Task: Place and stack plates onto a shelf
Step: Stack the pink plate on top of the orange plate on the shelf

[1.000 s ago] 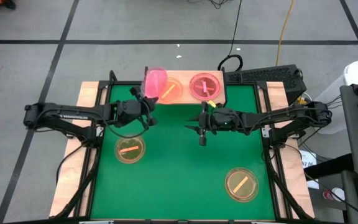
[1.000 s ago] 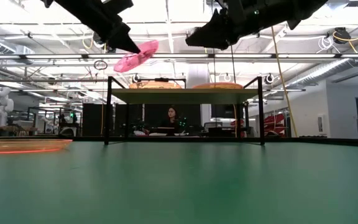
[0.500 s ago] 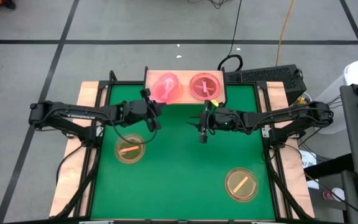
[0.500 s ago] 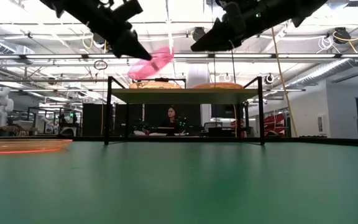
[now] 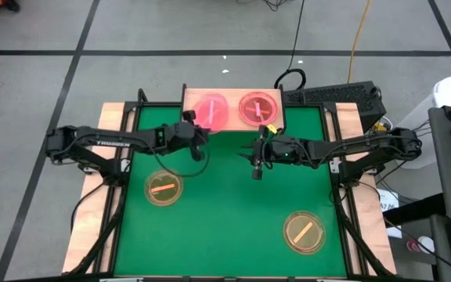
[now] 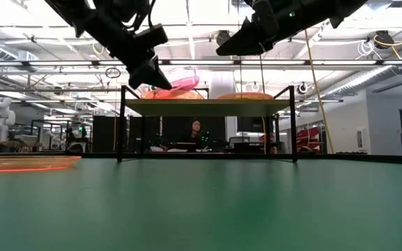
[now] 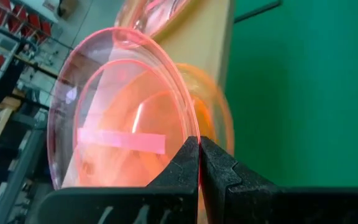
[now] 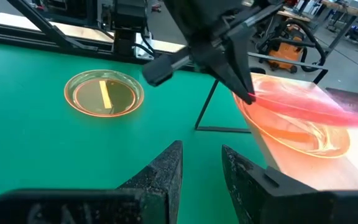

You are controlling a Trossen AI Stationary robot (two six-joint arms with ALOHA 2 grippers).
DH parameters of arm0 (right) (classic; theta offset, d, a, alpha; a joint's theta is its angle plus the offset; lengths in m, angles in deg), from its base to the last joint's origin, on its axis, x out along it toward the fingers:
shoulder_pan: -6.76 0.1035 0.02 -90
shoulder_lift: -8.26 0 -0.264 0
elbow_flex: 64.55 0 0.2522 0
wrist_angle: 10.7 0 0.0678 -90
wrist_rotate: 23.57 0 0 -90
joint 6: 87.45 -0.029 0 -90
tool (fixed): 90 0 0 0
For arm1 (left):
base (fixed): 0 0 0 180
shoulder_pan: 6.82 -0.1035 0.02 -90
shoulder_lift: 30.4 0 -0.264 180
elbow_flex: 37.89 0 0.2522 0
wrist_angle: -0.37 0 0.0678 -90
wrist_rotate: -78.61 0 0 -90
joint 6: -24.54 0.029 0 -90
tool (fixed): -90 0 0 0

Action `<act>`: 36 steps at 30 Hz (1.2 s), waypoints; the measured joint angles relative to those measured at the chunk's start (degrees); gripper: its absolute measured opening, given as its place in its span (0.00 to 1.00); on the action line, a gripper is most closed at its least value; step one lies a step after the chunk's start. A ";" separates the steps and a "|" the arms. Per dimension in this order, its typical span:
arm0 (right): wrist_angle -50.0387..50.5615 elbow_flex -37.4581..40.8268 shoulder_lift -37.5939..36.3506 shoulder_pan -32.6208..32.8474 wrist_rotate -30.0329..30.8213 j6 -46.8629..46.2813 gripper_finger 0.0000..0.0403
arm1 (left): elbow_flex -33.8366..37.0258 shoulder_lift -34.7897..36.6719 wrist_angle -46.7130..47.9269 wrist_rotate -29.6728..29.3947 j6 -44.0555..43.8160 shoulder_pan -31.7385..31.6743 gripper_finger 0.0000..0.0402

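The light-wood shelf (image 5: 276, 117) stands at the mat's far edge. A pink plate (image 5: 212, 110) hangs tilted just above an amber plate (image 7: 215, 112) on the shelf's left half; whether the two touch I cannot tell. My left gripper (image 5: 197, 130) is shut on the pink plate. A red-pink plate (image 5: 257, 108) lies on the shelf's right half. Two amber plates (image 5: 164, 189) (image 5: 304, 232) lie flat on the green mat (image 5: 225, 211). My right gripper (image 8: 201, 165) hovers open and empty above the mat, near the shelf's front right. My left gripper pinches the pink plate's rim (image 7: 190, 134) at its near edge between its two fingers. The fingers come slanting down from the mat's near left side. The plate sticks out beyond the fingertips (image 6: 160, 79) over the shelf, tilted, its near edge lower in the low view.
The shelf's thin black legs (image 6: 122, 125) stand on the mat's far edge. Wooden borders (image 5: 92, 211) run along the mat's left and right sides. A dark box with cables (image 5: 335, 98) sits beside the shelf at the far right.
My left gripper has moved down and toward the shelf with the pink plate, rolling as it went. The plate, held high above the shelf's left end before, now hangs flatter and low over the amber plate there. The right arm has kept still.
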 joint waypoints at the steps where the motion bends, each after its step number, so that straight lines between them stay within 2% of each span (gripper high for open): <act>1: -0.02 0.00 0.00 0.00 -0.06 0.02 0.24 | 0.00 0.02 0.01 0.28 0.00 -0.65 0.00; 13: -0.02 0.00 0.00 0.02 -0.15 -0.02 0.24 | 0.00 0.09 1.26 3.10 0.77 -6.76 0.00; 20: -0.02 0.00 0.00 0.02 -0.16 -0.02 0.24 | -1.23 0.70 2.09 3.36 2.20 -5.12 0.00; 25: -0.04 0.00 0.02 0.02 -0.17 -0.04 0.24 | -4.27 0.70 8.60 3.24 1.13 -4.31 0.00; 36: -0.04 0.02 0.02 0.08 -0.19 -0.52 0.24 | -5.42 0.70 10.72 2.41 -1.09 -4.20 0.17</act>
